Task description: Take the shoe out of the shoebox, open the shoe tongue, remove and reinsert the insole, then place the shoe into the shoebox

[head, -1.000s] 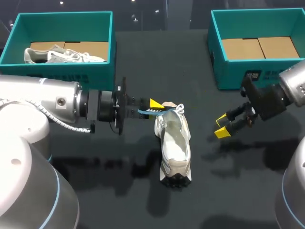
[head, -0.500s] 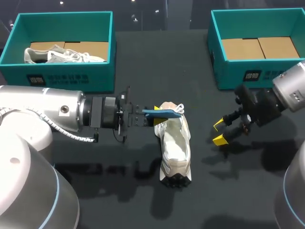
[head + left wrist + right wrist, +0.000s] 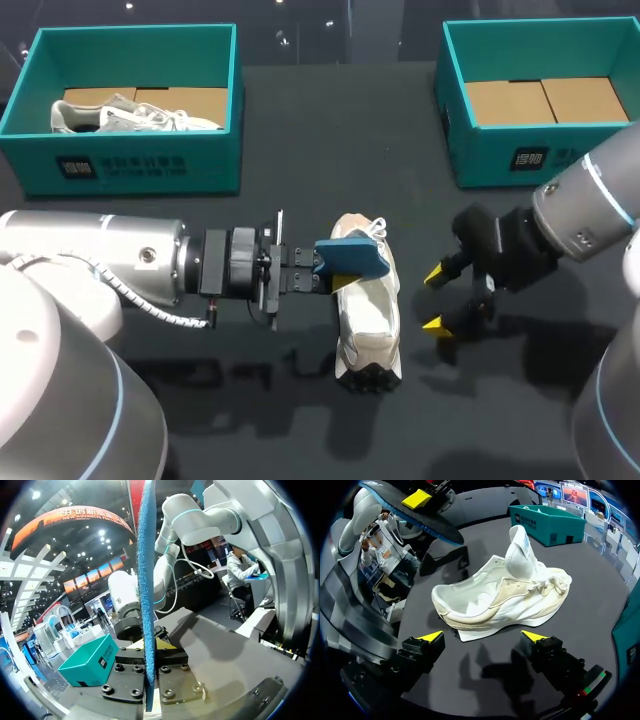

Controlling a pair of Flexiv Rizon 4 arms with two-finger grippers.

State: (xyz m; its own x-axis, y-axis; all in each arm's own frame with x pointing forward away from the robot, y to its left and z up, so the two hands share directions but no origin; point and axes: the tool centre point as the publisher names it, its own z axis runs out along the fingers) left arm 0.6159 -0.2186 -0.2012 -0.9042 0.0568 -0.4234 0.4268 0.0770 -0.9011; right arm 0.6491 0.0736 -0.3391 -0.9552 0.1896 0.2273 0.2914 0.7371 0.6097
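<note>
Left gripper clamps the blue insole above the white shoe; right gripper hovers released at the shoe's 3 o'clock.

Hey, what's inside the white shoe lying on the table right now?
The shoe shows only pale lining through its opening, with the tongue raised. The blue insole is out, clamped in the left gripper above the shoe. The toe end inside is hidden.

White shoe upright mid-table, tongue raised, blue insole held above it, teal shoebox far right
</note>
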